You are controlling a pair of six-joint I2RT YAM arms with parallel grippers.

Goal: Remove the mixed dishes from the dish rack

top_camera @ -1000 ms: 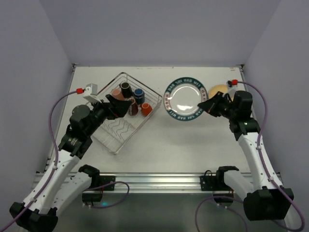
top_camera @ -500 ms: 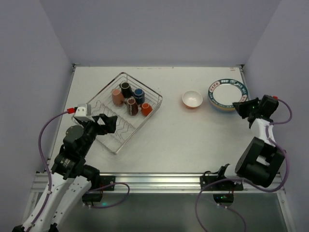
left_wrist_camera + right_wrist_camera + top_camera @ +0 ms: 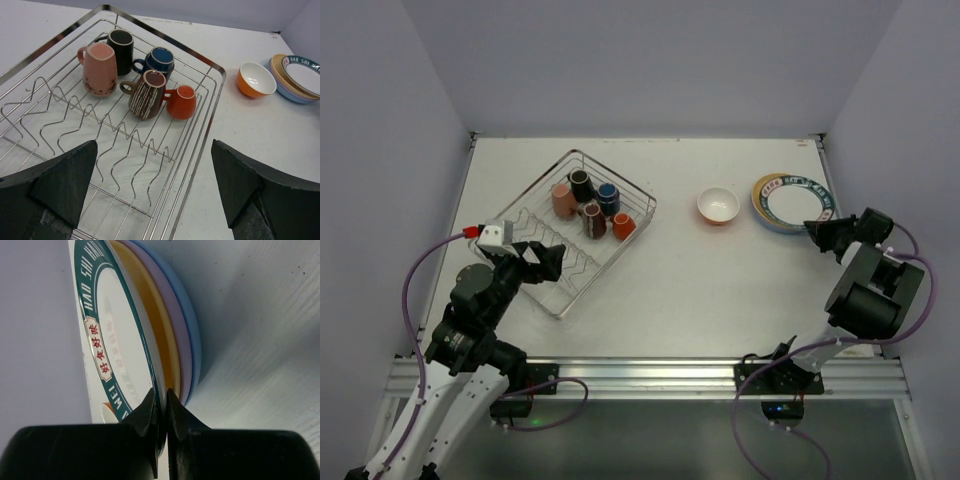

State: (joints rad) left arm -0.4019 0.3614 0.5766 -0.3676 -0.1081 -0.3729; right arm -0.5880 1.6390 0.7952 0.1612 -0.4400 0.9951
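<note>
White tabletop with pale lavender walls around it. From the top camera, the dish rack [image 3: 582, 232] sits angled on the left half, with five mugs bunched in its far corner. An orange bowl [image 3: 718, 206] stands alone on the table to the right of it, and the plate stack [image 3: 790, 202] is further right, near the wall. The left gripper [image 3: 537, 262] hovers over the rack's near-left corner. The right gripper [image 3: 817, 231] is at the stack's near edge.

In the left wrist view, the fingers are spread wide and hold nothing. The wavy dividers below them are bare. Beyond those are the pink mug [image 3: 99, 68], black mug [image 3: 121, 45], blue-lined mug [image 3: 159, 60], brown mug [image 3: 146, 94] and orange mug [image 3: 181, 102], all clustered close together.

In the right wrist view, the tips are pinched together on the rim of the pattern-rimmed plate [image 3: 117, 330]. That one lies on top of the yellow plate [image 3: 162, 340], lavender plate [image 3: 181, 340] and blue plate [image 3: 195, 340].
</note>
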